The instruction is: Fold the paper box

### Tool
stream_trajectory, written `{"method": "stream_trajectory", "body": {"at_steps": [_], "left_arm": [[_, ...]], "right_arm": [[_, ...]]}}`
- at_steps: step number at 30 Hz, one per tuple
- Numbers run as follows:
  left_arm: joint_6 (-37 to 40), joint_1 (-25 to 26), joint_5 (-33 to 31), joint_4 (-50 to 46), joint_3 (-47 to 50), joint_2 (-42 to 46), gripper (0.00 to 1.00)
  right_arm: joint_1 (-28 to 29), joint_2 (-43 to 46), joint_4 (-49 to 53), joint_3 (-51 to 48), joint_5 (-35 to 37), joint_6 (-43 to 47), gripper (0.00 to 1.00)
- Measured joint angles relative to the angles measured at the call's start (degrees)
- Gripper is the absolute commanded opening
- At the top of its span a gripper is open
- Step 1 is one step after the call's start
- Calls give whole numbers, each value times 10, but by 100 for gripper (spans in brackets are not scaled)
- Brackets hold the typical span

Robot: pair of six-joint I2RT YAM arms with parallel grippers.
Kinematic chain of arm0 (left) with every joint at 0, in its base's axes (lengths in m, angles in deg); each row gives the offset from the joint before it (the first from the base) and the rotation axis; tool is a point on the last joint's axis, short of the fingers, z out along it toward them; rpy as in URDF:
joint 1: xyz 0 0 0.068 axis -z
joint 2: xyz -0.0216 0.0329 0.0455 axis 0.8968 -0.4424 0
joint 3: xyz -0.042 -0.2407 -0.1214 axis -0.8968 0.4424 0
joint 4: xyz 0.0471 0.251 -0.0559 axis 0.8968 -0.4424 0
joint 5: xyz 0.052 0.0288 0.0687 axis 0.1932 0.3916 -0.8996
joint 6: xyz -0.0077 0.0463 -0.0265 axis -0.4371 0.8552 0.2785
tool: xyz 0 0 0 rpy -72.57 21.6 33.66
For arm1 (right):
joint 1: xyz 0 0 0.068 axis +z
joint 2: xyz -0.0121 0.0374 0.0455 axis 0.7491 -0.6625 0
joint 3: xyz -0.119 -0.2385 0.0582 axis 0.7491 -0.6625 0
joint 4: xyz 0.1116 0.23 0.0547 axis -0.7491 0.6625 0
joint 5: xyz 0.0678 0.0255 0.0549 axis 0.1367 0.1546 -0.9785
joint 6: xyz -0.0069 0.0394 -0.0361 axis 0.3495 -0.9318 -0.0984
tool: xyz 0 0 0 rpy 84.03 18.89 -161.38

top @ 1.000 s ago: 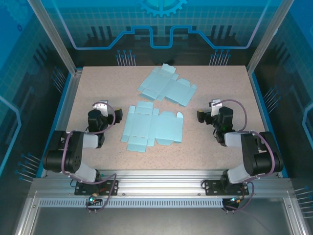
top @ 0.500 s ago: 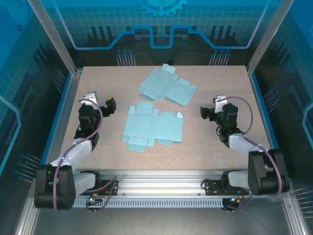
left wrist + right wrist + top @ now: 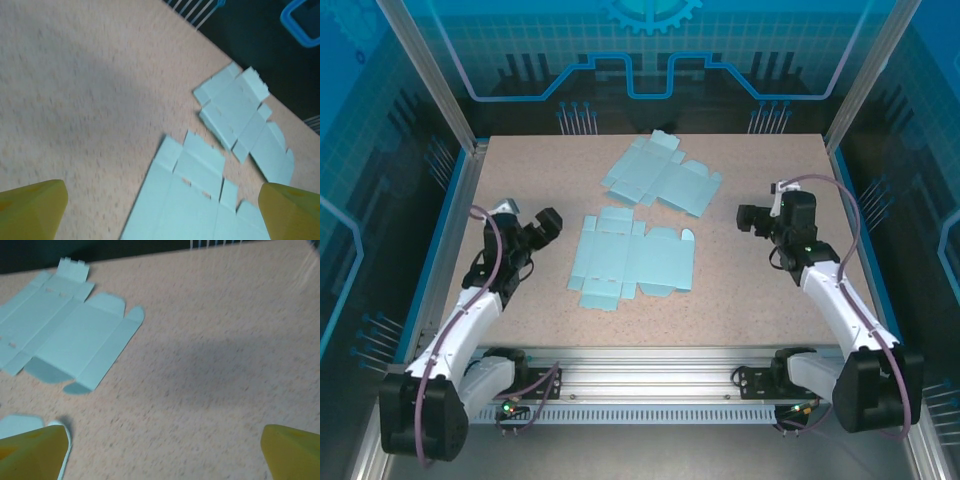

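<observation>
unfolded and raised from the tucked pose of a second ago, both arms, with the right gripper (image 3: 748, 216) drawn a little farther from the nearer paper box (image 3: 632, 262) and the left gripper (image 3: 548, 222) kept at much the same station on its left side. no shift in either sheet. lying flat and unfolded on the bench (image 3: 750, 300), that nearer paper box, between the two grippers and touched by neither. just behind it, turned at an angle and parted from it by a narrow strip of bench, a second paper box (image 3: 662, 178), also flat. spread wide with nothing between them, the left gripper's yellow fingers (image 3: 30, 207), seen from the left wrist, aimed across the left flaps of the nearer paper box toward the second paper box beyond. likewise spread wide and empty, the right gripper's fingers (image 3: 32, 447), seen from the right wrist, with a rounded flap of the nearer paper box just beside one finger and the second paper box farther off. both grippers near the nearer paper box, one on each side, apart from its edges.
</observation>
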Motion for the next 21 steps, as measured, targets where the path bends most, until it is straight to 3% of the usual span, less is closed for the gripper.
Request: {"method": "stream_trajectory", "body": {"at_steps": [6,13,21], "left_arm": [[-38,35,13,-49,17,-5,99],[-65,66,32,-75,25,-42,99],[-146,121,29,-120,57,-33,93]], "right_arm": [[87,-80,87,84,-4,-22,100],[183,-242,139,223,-17,-27,100],[228,-387,187,335,-28,-25,100]]}}
